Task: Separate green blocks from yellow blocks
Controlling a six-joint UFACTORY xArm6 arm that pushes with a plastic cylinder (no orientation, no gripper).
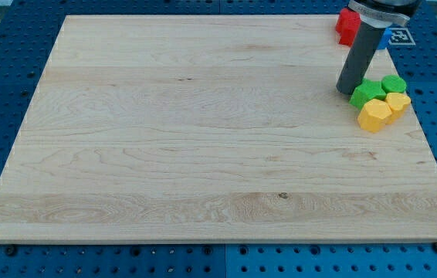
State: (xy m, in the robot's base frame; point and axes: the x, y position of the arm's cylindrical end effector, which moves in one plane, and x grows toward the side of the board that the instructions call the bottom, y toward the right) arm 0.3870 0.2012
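Tip [347,91] bare, holding nothing, touching left edge of green block [367,94]; second green block [394,83] and two yellow blocks [374,115] clustered right of it, wedge likely needed.

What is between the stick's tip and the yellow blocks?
In the camera view, green blocks sit between my tip and the yellow blocks.

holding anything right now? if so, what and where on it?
Nothing is held: I have no fingers, only a rod. My tip rests on the board just to the view's left of the larger green block, apparently touching or nearly touching it.
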